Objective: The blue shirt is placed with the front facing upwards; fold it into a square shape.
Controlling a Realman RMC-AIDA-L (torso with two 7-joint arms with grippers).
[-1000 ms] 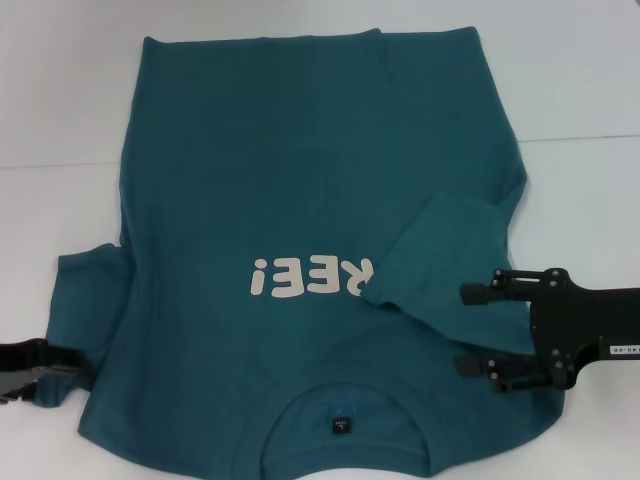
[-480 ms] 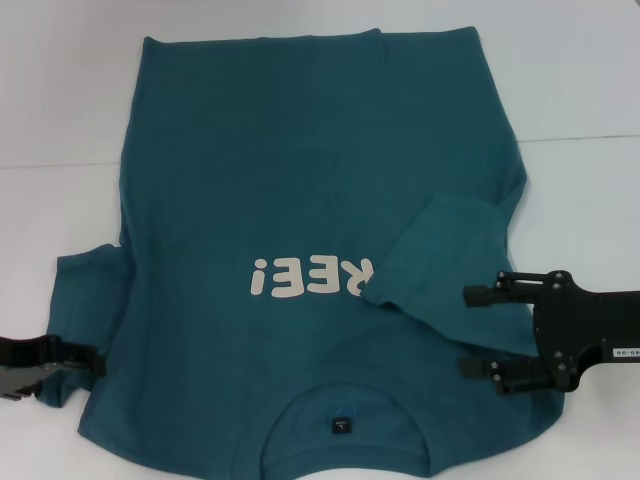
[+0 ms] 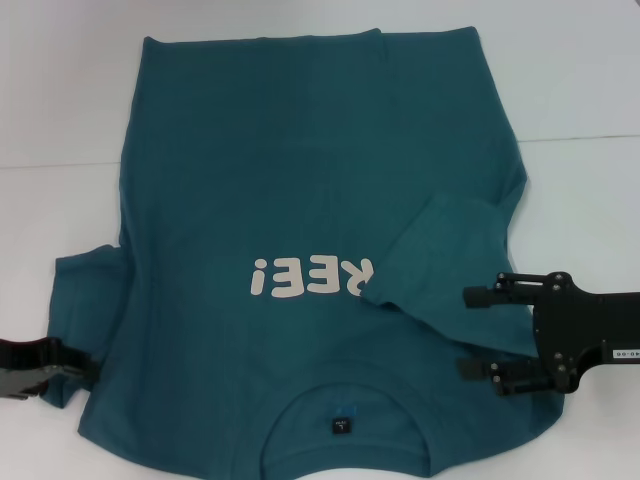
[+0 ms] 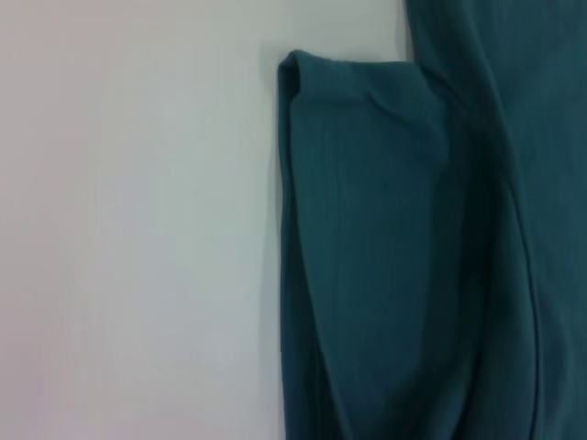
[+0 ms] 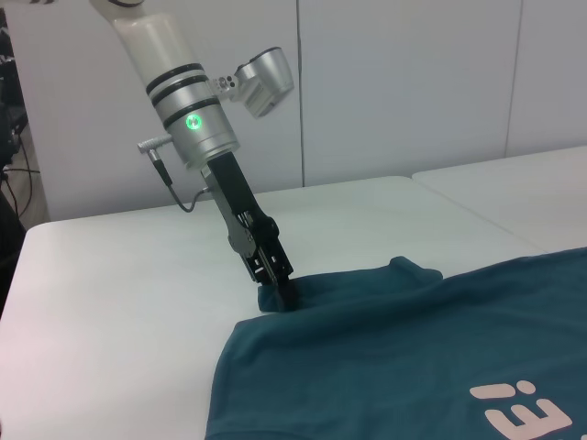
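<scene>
The blue shirt (image 3: 300, 180) lies flat on the white table, collar and black tag (image 3: 342, 425) nearest me, cream letters (image 3: 312, 277) reading upside down. Its right sleeve (image 3: 440, 255) is folded inward over the chest and covers the first letter. My right gripper (image 3: 472, 332) hangs open over the shirt's right shoulder, just beside that folded sleeve. The left sleeve (image 3: 85, 300) still spreads out flat. My left gripper (image 3: 85, 360) sits at its outer edge; in the right wrist view the left gripper (image 5: 278, 291) is closing around the bunched sleeve edge. The left wrist view shows the sleeve edge, shirt cloth and bare table.
The white table (image 3: 580, 90) extends on both sides of the shirt, with a seam line (image 3: 590, 138) running across it. A second white table surface (image 5: 514, 188) shows beyond, and a white wall stands behind.
My left gripper slid inward onto the left sleeve's edge, then eased back slightly. The right gripper shifted only a touch. The shirt lies as before.
</scene>
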